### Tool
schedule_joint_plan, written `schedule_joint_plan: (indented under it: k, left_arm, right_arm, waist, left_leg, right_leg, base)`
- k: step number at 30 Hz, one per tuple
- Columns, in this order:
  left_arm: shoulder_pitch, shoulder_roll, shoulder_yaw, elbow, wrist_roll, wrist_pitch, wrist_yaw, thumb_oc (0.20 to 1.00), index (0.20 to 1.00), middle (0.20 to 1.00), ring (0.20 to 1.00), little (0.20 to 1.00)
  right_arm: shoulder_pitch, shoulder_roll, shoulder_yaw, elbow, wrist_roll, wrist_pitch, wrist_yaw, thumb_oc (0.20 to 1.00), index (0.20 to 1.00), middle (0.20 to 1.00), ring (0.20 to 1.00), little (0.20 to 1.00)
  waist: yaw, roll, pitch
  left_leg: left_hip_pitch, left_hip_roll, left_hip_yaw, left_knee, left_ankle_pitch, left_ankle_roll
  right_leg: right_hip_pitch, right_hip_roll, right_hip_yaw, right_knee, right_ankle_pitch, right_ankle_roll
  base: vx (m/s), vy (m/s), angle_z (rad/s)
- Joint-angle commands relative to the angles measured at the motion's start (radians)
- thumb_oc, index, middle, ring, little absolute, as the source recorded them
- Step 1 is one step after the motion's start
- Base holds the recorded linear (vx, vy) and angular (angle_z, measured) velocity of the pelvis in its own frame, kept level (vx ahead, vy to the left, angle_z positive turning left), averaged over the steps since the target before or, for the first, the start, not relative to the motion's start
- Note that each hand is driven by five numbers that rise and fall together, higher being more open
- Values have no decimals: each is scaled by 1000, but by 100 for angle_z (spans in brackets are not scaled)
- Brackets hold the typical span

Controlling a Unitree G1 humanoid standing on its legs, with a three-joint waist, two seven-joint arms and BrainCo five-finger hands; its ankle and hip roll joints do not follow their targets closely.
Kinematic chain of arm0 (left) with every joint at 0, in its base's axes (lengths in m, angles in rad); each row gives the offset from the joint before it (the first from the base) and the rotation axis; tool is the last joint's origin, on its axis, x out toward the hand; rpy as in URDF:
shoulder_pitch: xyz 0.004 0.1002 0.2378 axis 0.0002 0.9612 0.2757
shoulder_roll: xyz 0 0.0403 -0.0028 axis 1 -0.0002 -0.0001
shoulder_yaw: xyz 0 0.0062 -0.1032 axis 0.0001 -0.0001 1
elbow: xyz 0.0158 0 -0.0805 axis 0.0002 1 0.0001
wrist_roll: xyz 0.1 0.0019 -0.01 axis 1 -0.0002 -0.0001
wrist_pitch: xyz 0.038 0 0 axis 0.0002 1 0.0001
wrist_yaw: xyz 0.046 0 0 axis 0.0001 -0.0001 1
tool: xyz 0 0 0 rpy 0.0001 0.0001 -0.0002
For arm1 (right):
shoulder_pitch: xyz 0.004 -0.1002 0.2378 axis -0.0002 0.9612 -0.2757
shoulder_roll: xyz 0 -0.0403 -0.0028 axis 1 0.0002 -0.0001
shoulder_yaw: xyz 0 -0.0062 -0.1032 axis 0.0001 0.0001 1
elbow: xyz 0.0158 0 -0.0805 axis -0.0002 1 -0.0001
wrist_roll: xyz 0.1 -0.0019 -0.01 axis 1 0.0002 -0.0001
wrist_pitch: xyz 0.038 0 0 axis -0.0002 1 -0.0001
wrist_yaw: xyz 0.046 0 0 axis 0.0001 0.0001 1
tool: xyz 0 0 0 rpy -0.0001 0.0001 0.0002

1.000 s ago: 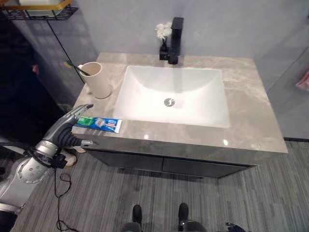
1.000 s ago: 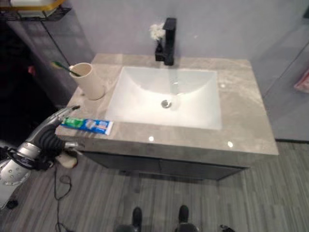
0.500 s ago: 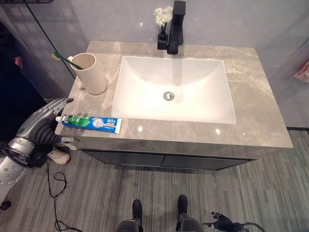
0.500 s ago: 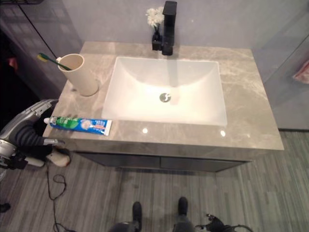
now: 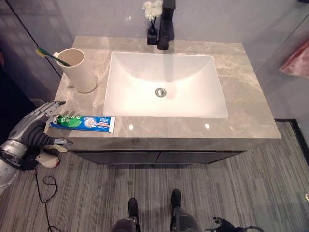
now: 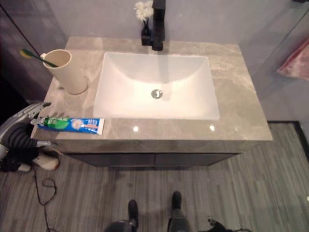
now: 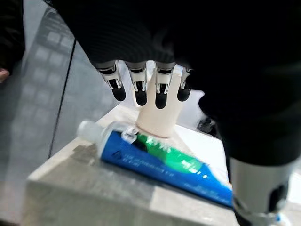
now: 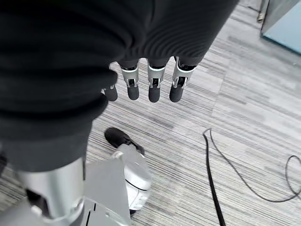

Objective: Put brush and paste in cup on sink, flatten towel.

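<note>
A blue and green toothpaste tube point(image 5: 83, 123) lies flat along the counter's front left edge, cap end to the left. My left hand point(image 5: 35, 126) is beside that cap end. Its fingers point(image 7: 141, 89) are straight and open and hover just above the tube point(image 7: 162, 160), holding nothing. A beige cup point(image 5: 76, 70) stands behind the tube at the counter's left, with a green-handled toothbrush point(image 5: 48, 53) leaning in it. A pink cloth point(image 5: 295, 61) shows at the right edge, beyond the counter. My right hand point(image 8: 153, 87) hangs open over the striped floor.
The white basin point(image 5: 193, 106) is sunk into the middle of the grey marble counter point(image 5: 246, 111). A black faucet point(image 5: 166, 24) and a small vase of white flowers point(image 5: 153, 9) stand at the back. A pale shoe-like object point(image 5: 47, 160) lies on the floor below my left hand.
The whole picture has shifted, so the camera has moved. My left hand, whose fingers lay over the tube's cap end, now sits slightly off the counter's left corner beside it. The tube has not moved.
</note>
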Motion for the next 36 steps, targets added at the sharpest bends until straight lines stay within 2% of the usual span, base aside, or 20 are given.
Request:
schedule_joint_plan:
  k: [1,14,19,20,25,36]
  left_arm:
    - [-26,9,68,52,-34,-18,31,1000,1000,1000,1000,1000]
    - [-52,17,40,86,-43,-3,39,1000,1000,1000,1000,1000]
    - [-73,22,25,108,-46,-4,47,736,736,736,736,736]
    - [-73,23,24,106,-45,-4,46,715,715,715,715,715]
    - [-72,12,15,114,-45,-2,46,630,630,630,630,630]
    - [-66,11,-31,116,-14,2,28,595,595,595,595,595]
  right_arm:
    - [-39,-23,35,8,-15,-13,6,1000,1000,1000,1000,1000]
    - [-45,-25,36,-30,19,-16,3,1000,1000,1000,1000,1000]
    - [-41,-20,43,-21,19,-16,2,1000,1000,1000,1000,1000]
    - [-41,-19,42,-17,19,-16,1,1000,1000,1000,1000,1000]
    - [-39,-11,43,-6,21,-18,1,1000,1000,1000,1000,1000]
    - [-31,-10,45,-22,30,-26,-6,1000,1000,1000,1000,1000]
  waist:
    - [-17,31,-41]
    - [-25,-1,-39]
    - [-29,-15,-39]
    - [-29,-18,-40]
    - [-31,-27,-42]
    - [-40,-43,-41]
  left_leg:
    - [-79,-20,-40,58,-25,20]
    - [-121,-17,-47,85,-35,22]
    - [-128,-15,-44,78,-32,22]
    - [-129,-15,-44,77,-32,22]
    - [-125,-15,-35,80,-37,24]
    - [-124,-8,-24,81,-40,25]
  right_leg:
    - [11,9,-15,54,0,50]
    - [3,10,8,2,30,56]
    - [-3,8,17,-10,46,60]
    - [-5,8,20,-10,48,61]
    - [-7,10,29,-13,51,62]
    - [-16,21,49,-17,52,62]
  base:
    - [7,-7,-8]
    - [10,-8,0]
    - [0,0,0]
    - [0,0,0]
    - [4,-1,-1]
    - [1,-9,-6]
